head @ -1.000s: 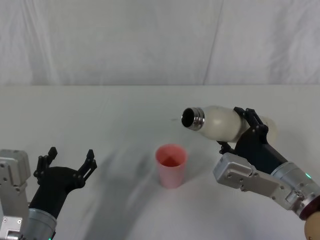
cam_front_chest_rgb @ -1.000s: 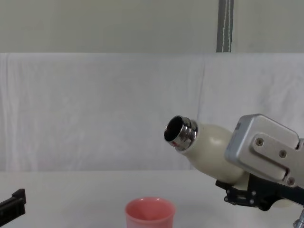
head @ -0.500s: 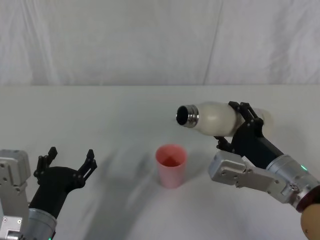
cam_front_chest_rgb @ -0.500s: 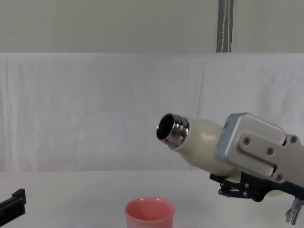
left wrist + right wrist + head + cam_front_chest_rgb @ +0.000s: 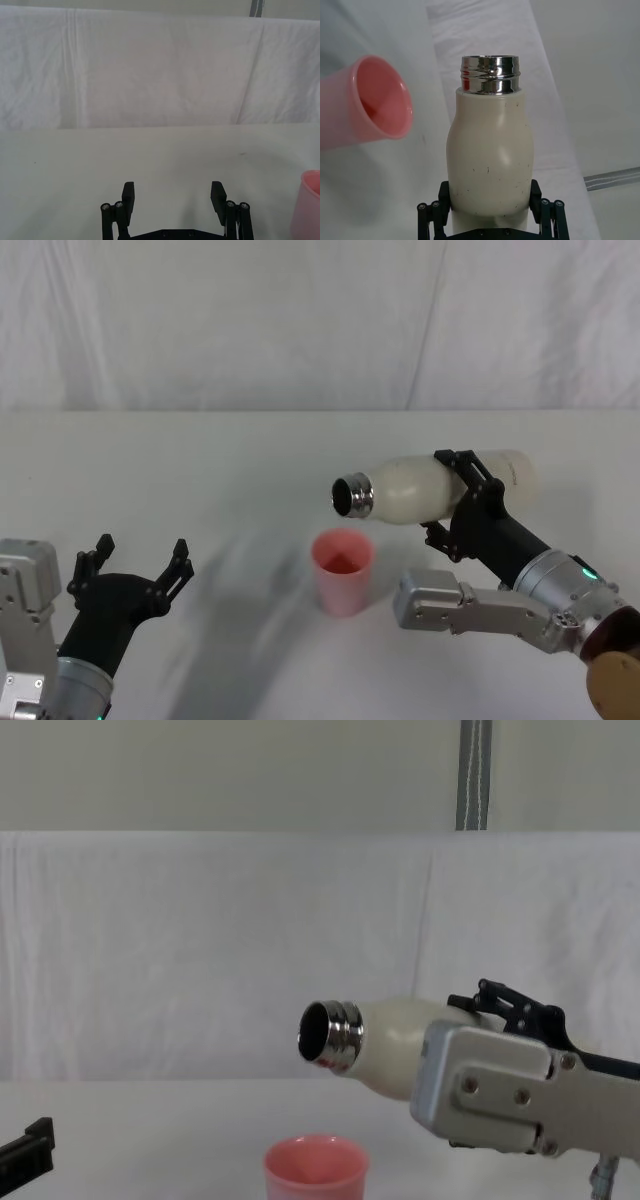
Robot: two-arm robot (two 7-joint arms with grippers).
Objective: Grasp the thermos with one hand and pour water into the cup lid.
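My right gripper point(image 5: 462, 502) is shut on the cream-white thermos point(image 5: 425, 487), held off the table and tipped nearly level. Its open steel neck point(image 5: 352, 495) points left, just above and right of the pink cup lid point(image 5: 343, 571). The chest view shows the thermos point(image 5: 385, 1032) with its mouth above the cup lid point(image 5: 315, 1169). In the right wrist view the thermos point(image 5: 490, 148) sits between the fingers point(image 5: 430, 215), with the cup lid point(image 5: 365, 102) beside the neck. My left gripper point(image 5: 135, 561) rests open at the near left, its fingers point(image 5: 128, 194) wide apart.
The table top is bare and white and a white curtain point(image 5: 320, 320) hangs behind it. A grey strip runs down behind the curtain.
The right gripper has moved the thermos left and lower and tipped it flatter, bringing its mouth closer over the cup lid. The left arm has not moved.
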